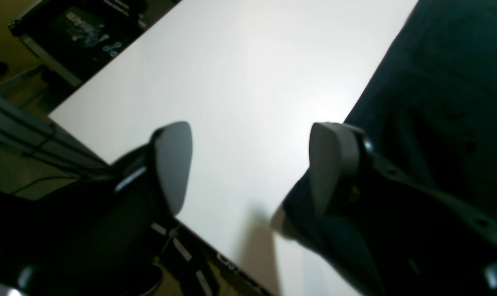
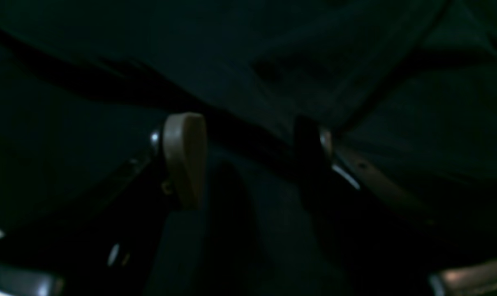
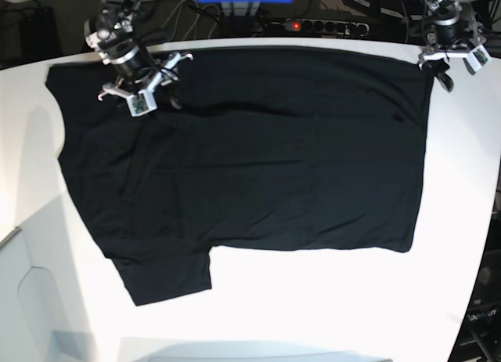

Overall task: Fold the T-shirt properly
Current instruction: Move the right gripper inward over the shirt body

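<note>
1. t-shirt [image 3: 258,158] lies spread flat, plain black side up, over most of the white table [image 3: 329,299]. the body runs across the middle and one sleeve pokes out toward the near left corner. no print or tag shows in any view.

2. left gripper [image 1: 250,164] sits at the shirt's far corner on the base view's right. its jaws stand wide with bare table between them and nothing held; one finger is over the cloth edge, and i cannot tell whether it rests on it.

3. right gripper [image 2: 248,160] hangs over the far left part of the shirt near the shoulder. its jaws are parted with dark cloth beneath, and i cannot tell whether any cloth is pinched.

4. risks, as i judge them: the left jaws may close on air because the hem lies off to one side of the gap. the right may catch two layers or a ridge of slack, dragging the fold crooked. uneven lifting between the arms would skew the edge.

5. the base view alone shows the whole layout and both arms. the left wrist view alone shows the open gap over bare table. the right wrist view shows creases under the fingers, though it is very dark.
</note>
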Motion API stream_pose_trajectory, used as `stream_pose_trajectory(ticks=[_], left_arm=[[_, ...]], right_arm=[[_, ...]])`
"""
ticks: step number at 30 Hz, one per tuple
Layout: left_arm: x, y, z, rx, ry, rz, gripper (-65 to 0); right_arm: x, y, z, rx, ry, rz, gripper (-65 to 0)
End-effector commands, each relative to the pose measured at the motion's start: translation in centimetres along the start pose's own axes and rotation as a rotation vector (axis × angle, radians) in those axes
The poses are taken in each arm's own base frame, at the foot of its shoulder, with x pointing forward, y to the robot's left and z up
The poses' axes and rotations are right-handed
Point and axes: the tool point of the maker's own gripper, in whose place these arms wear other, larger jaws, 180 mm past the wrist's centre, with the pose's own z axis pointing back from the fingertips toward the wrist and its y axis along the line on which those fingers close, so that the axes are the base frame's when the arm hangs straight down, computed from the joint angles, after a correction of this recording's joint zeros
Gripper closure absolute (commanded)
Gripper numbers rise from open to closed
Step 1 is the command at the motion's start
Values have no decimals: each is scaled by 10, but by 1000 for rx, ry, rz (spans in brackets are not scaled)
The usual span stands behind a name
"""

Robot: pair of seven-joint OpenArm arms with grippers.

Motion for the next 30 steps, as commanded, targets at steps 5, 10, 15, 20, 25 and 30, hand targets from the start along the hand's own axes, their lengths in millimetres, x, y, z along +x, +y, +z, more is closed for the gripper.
stream_pose_trajectory(ticks=[5, 10, 15, 20, 25, 30], left_arm=[[17, 5, 0, -2, -50, -19, -432], [17, 6, 1, 0, -48, -20, -432], [17, 6, 1, 0, -48, -20, -432], [17, 6, 1, 0, -48, -20, -432], [16, 6, 1, 0, -47, -19, -432], [16, 6, 1, 1, -47, -18, -432]], right_arm=[[8, -1, 0, 11, -35, 8, -277], [13, -2, -2, 10, -47, 12, -87], [26, -6, -3, 2, -76, 34, 0], [58, -4, -6, 11, -141, 100, 0], [74, 14, -24, 32, -118, 271, 0], [95, 44, -38, 87, -140, 394, 0]])
